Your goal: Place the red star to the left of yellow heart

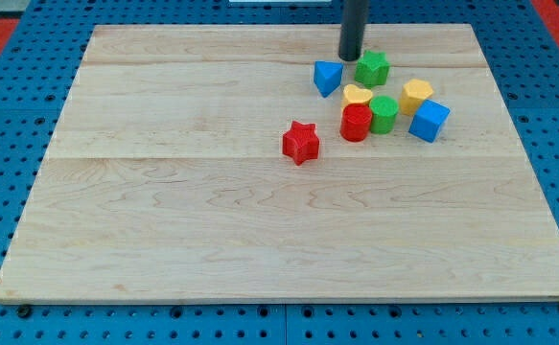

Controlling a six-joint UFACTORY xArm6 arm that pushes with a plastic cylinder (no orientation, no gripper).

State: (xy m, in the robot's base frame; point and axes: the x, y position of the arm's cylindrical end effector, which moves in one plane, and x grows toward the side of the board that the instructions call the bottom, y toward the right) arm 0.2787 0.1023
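**Red star stands alone, my tip is just behind the cluster**

The red star point(300, 142) sits by itself on the wooden board point(164, 211), a little left of the group of blocks and apart from all of them. I judge it is light and hard, so it will slide easily on the smooth wood. Because of its points it can turn when I push off-centre, so I think I must press on the middle of one side, not on a point. I cannot take hold of it; I only push.

Going to the right, the blue triangle block point(328, 77) comes next. My tip point(351, 57) is just beside it, between it and the green star point(372, 68), near the view's top. The tip is a plain rod, so it has nothing to open or close, and it holds nothing.

Below these, the yellow heart point(357, 95) touches the red cylinder point(355, 123), with the green cylinder point(384, 114) beside them. Further right are the yellow prism point(416, 96) and the blue cube point(430, 121).

There are no containers on the board.
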